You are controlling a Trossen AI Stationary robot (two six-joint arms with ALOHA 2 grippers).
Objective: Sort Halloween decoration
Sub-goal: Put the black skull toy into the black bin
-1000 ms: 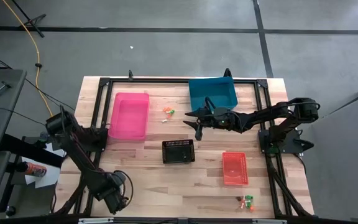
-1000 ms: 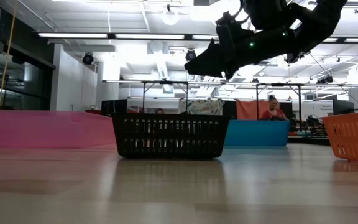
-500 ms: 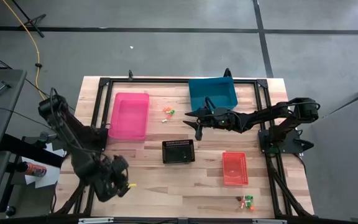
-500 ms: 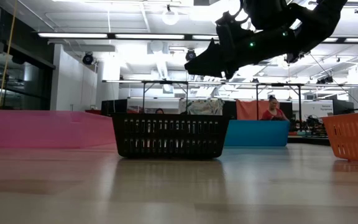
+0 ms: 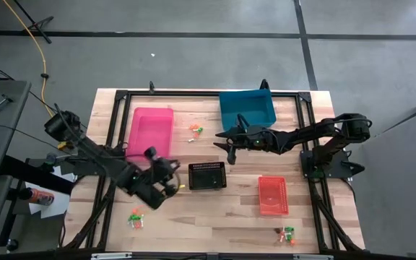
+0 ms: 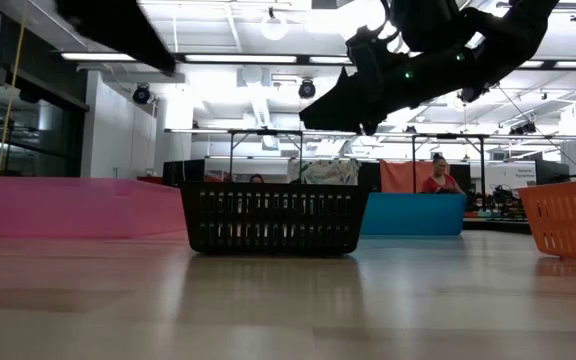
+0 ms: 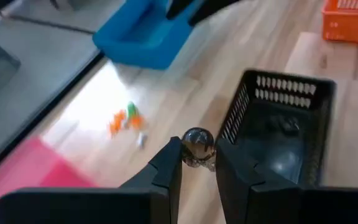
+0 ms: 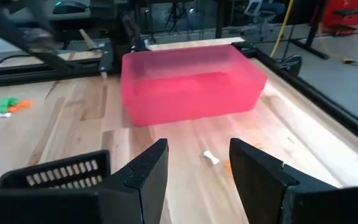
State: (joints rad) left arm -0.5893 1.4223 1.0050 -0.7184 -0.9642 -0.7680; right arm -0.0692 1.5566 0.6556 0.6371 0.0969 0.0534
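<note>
Left gripper [image 7: 197, 163] beside black bin [image 7: 278, 134], fingers pinched on small dark round trinket [image 7: 197, 144]. Right gripper [image 5: 227, 141] hovers between blue bin [image 5: 246, 107] and black bin, fingers parted, empty. Loose trinkets [image 5: 195, 131] on table [image 5: 208, 217] between pink bin [image 5: 150, 134] and blue bin; more near front edge.

The trinket [image 7: 197, 147] between the left jaws is a blur, its kind unclear. Something dark in the black bin [image 7: 278, 134] is too small to tell.
</note>
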